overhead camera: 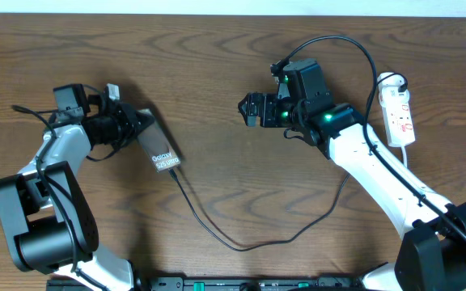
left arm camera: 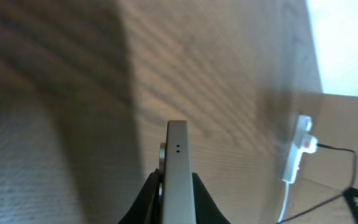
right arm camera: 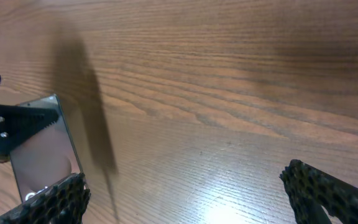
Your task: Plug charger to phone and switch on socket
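The phone (overhead camera: 162, 151) is dark with white "Galaxy" lettering. It is held on edge just above the table at centre left. My left gripper (overhead camera: 140, 129) is shut on its upper end. In the left wrist view the phone's grey edge (left arm camera: 178, 155) stands between my fingers (left arm camera: 176, 180). The charger cable (overhead camera: 237, 245) runs from the phone's lower end across the table and under the right arm. Its plug tip is too small to make out. The socket (overhead camera: 399, 109) lies at the far right. My right gripper (overhead camera: 253, 109) is open and empty over bare table, and its wrist view shows the phone (right arm camera: 42, 149).
The white power strip also shows in the left wrist view (left arm camera: 299, 149), with its white cord hanging down. A thick black robot cable (overhead camera: 338, 40) arcs above the right arm. The right arm's white link (overhead camera: 379, 178) crosses the table's right side. The right gripper's fingers (right arm camera: 191, 199) are spread wide.
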Robot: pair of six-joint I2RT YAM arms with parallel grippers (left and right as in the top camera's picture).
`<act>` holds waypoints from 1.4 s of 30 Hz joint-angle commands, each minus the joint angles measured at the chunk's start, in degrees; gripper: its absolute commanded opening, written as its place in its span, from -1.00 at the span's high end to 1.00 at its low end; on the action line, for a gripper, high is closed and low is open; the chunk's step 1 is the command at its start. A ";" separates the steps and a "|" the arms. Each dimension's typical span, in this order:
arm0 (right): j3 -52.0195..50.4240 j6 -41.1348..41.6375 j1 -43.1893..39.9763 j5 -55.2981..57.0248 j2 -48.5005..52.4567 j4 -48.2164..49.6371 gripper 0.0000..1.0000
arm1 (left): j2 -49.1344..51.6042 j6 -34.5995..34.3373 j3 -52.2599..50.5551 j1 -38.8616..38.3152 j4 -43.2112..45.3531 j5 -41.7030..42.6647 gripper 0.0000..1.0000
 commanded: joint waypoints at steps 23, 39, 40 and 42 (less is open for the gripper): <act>0.17 -1.05 -0.22 0.61 -0.70 -0.52 -0.98 | -0.37 0.92 -11.28 -0.13 0.46 -8.37 0.85; 0.17 -0.81 -0.22 0.61 -0.70 -0.66 -0.99 | -0.37 0.92 -12.96 -0.13 0.42 -8.52 0.85; 0.17 -0.81 -0.22 0.61 -0.70 -0.66 -0.98 | -0.37 0.92 -12.96 -0.13 0.42 -8.52 0.85; 0.17 -0.81 -0.22 0.61 -0.70 -0.66 -0.98 | -0.37 0.92 -12.96 -0.13 0.42 -8.52 0.85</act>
